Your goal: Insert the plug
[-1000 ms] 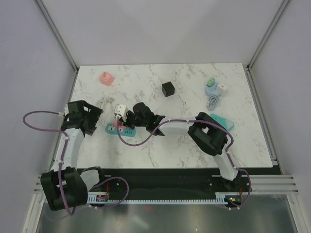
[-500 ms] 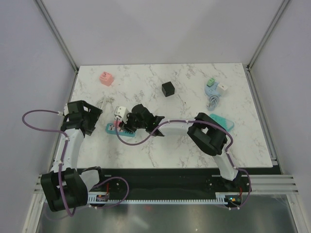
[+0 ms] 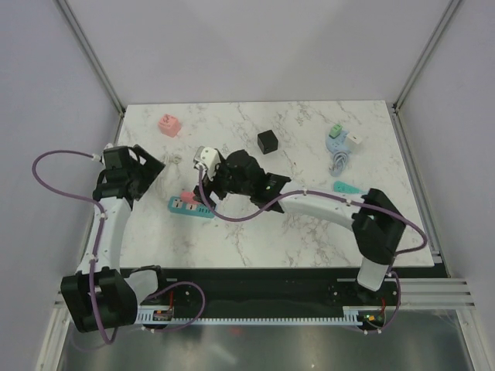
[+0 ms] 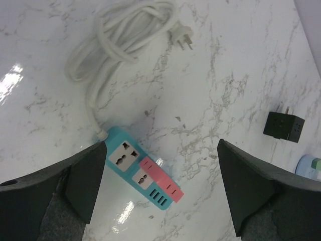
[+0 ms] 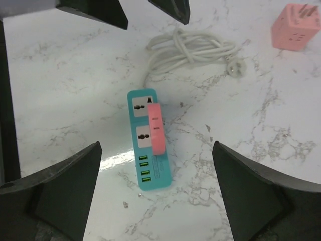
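Right wrist view: right gripper (image 5: 156,150) and left gripper (image 4: 161,145) both gape empty, so the unheld power strip (image 5: 146,173) might skid under the plug (image 5: 234,68)

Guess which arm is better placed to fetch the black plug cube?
Right, probably: the right end effector, open, hovers nearer the black plug cube; the left end effector, also open, sits farther off, beyond the power strip.

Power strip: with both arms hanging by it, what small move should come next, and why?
Probably send the right gripper to the black adapter to grasp it. Only one socket of the power strip is empty, and both it and the left gripper stand open holding nothing. The adapter, prongs showing, lies closest to that arm; whether it is the intended plug I cannot tell.
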Controlling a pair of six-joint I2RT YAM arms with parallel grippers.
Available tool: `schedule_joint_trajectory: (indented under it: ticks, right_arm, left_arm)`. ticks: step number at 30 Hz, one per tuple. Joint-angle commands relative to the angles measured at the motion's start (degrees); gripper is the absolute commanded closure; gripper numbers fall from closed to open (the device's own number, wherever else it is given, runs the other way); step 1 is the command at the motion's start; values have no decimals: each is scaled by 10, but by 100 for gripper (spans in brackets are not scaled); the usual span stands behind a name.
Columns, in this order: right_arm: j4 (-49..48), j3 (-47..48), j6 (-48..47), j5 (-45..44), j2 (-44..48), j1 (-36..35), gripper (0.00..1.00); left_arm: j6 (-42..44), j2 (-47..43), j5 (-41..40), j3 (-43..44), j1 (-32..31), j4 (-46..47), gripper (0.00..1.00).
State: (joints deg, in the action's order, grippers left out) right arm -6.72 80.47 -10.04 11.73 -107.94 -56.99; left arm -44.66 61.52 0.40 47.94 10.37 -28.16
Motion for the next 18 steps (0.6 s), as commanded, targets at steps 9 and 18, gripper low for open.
schedule_joint_trajectory:
  ticks: [9, 18]
  right_arm:
    - [42, -216, 255, -129, 339, 0, 2]
    - [30, -306, 268, -189, 479, 0, 2]
  left_arm:
    - [291, 213, -74, 213, -67, 179, 6]
    - [508, 517, 15, 471, -66, 159, 7]
